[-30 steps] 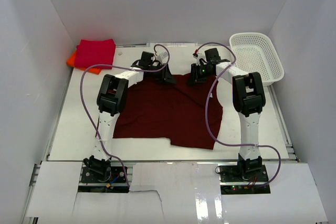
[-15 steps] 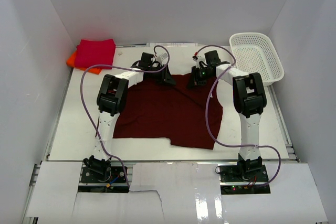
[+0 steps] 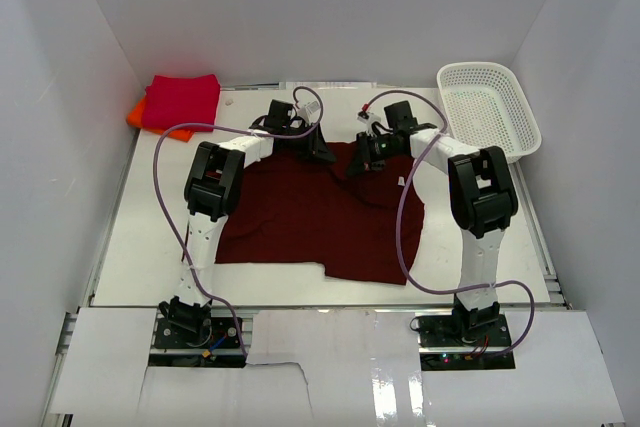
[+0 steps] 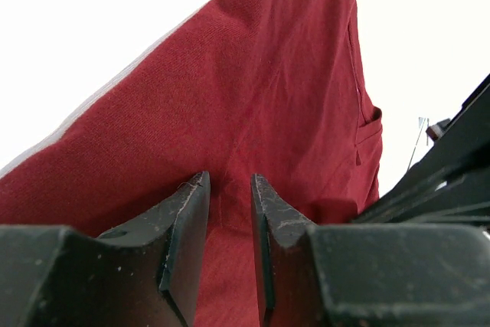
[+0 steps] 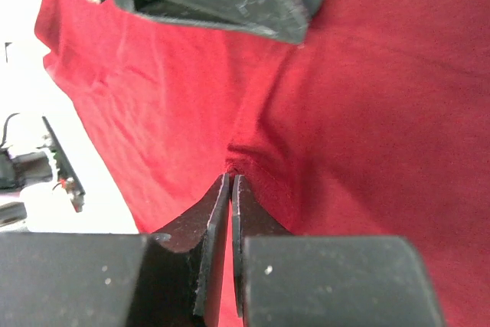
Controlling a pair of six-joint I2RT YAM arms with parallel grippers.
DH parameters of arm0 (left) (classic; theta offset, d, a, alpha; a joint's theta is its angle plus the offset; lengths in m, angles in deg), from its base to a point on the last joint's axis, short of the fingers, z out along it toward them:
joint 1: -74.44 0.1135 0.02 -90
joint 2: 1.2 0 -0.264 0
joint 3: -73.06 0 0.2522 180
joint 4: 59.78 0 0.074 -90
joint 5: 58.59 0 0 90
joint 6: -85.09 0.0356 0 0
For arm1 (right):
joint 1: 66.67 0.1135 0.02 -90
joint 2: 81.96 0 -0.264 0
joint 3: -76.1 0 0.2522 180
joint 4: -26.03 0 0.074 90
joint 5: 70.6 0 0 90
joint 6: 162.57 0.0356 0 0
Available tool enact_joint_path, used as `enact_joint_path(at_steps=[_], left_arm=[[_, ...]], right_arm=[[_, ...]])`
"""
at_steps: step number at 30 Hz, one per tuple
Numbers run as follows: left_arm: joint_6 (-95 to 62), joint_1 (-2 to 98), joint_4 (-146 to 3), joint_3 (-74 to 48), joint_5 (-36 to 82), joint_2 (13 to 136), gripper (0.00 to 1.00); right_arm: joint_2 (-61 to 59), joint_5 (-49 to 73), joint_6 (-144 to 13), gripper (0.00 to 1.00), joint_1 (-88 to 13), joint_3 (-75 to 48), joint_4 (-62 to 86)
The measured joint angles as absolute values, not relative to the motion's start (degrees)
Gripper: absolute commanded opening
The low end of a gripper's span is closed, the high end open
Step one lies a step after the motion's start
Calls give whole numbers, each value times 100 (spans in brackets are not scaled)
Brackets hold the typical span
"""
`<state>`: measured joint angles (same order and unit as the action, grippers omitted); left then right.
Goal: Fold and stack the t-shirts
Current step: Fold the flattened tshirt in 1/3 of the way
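The 2 arms [image 3: 213, 187] reach forward, wrists low — left gripper [image 4: 230, 181] slightly parted, right gripper [image 5: 231, 180] clamped tight.

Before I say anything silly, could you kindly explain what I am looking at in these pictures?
Two robot arms are bolted at the near edge of a white table: the left arm and the right arm. One picture looks down from above and behind them; the other two come from a camera on each wrist. A maroon t-shirt lies spread out; a crimson t-shirt rests on an orange t-shirt at the far left, a white basket far right. The right claw is shut, pinching the maroon cloth. The left claw has its fingers slightly apart over that cloth; whether it grips, I cannot tell.
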<state>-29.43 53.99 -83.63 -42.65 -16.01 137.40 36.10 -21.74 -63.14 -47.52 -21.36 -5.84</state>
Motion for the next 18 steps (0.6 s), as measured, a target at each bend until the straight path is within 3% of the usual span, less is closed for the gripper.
enact_joint_path(at_steps=[11, 14, 18], left_arm=[[-2943, 5391, -8365, -4265, -1601, 13740, 40], [-2943, 5382, -8365, -4265, -1601, 13740, 40], [-2940, 5371, -8365, -4265, -1599, 13740, 40]], right_arm=[[3586, -2714, -5796, 8, -4638, -1631, -93], [3584, -2861, -5547, 24, -4555, -1497, 159], [3577, -3180, -5136, 36, -4446, -1288, 607]])
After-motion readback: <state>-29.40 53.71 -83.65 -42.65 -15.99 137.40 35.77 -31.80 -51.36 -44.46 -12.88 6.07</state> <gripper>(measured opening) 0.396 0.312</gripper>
